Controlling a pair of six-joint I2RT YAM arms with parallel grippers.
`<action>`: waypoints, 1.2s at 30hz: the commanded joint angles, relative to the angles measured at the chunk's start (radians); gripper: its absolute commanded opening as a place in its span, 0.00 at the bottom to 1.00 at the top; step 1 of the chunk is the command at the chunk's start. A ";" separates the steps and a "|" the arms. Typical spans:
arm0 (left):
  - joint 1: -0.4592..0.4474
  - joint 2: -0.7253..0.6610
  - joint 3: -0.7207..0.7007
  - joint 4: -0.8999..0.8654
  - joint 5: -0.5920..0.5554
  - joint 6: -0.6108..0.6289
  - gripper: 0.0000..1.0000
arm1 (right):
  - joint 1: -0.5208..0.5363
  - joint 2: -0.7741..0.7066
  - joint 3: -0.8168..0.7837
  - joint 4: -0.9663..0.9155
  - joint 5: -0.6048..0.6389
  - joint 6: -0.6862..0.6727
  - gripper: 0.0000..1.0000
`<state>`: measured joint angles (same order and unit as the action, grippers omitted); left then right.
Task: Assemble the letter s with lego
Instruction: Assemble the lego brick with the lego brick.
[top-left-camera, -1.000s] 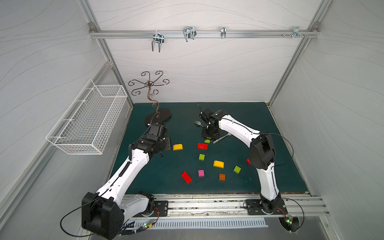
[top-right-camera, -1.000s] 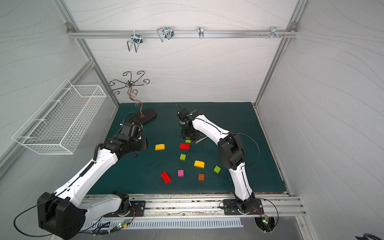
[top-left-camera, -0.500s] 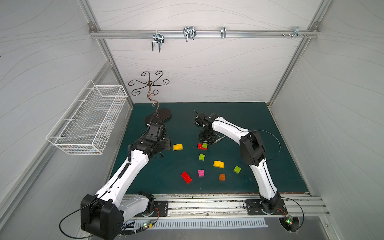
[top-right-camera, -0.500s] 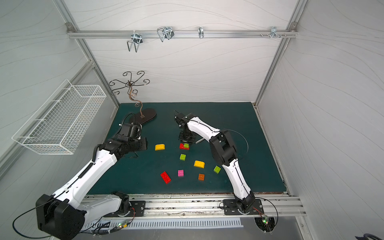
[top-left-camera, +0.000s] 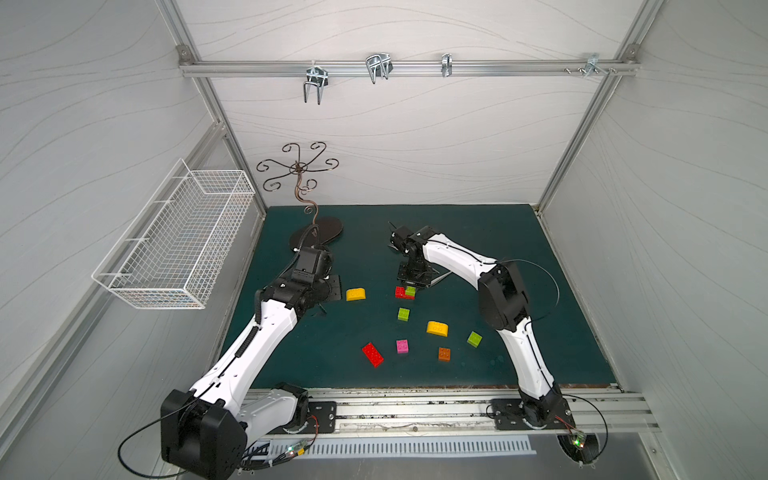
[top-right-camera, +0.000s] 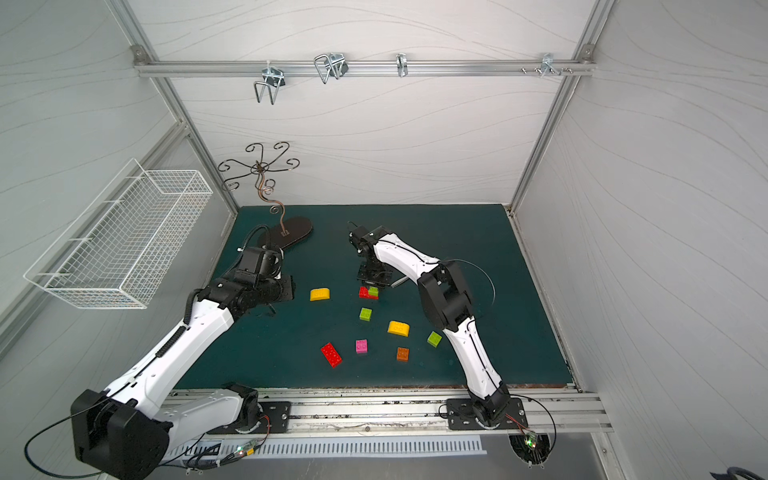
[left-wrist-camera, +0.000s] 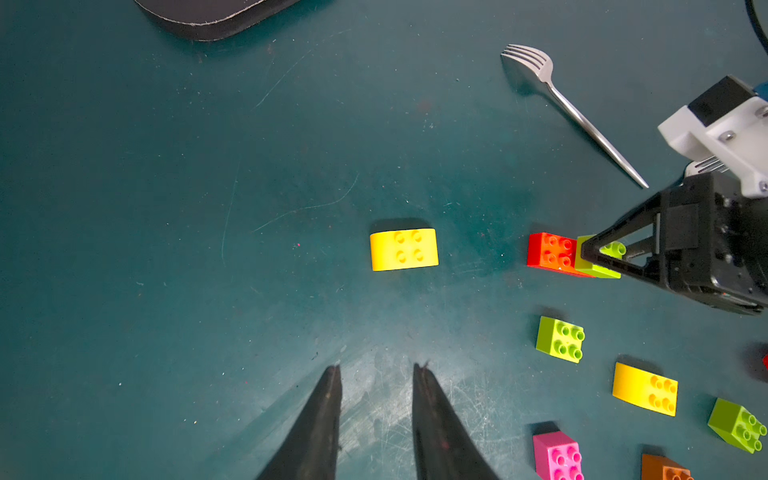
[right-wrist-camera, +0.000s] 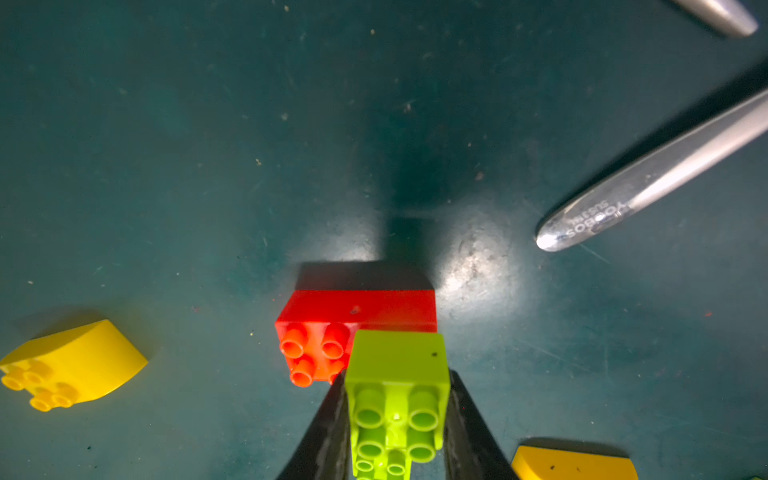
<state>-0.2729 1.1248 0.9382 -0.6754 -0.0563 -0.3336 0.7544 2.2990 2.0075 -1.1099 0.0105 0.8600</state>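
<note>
My right claw is clamped on a lime green brick, one finger on each side. It sits on one end of a red brick lying on the green mat. Whether it is pressed fully onto the studs I cannot tell from here. A yellow curved brick lies between that pair and my left claw, which hangs over bare mat with its fingers apart and nothing between them. Nearer my bases, all apart from each other, lie a second green brick, a second yellow brick, a third green brick, a pink brick, an orange brick and a long red brick. A fork lies on the mat beyond the pair.
</note>
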 joint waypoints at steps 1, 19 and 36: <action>0.006 -0.018 0.022 0.005 -0.003 -0.010 0.32 | 0.007 0.075 0.024 -0.059 0.023 -0.031 0.00; 0.006 -0.014 0.025 0.001 -0.009 -0.009 0.32 | 0.014 0.031 -0.133 0.052 0.018 -0.118 0.00; 0.012 0.003 0.026 0.000 -0.004 -0.010 0.32 | -0.012 0.114 -0.086 0.006 0.038 -0.255 0.00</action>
<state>-0.2680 1.1244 0.9382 -0.6762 -0.0563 -0.3340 0.7513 2.2795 1.9427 -1.0546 0.0093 0.6563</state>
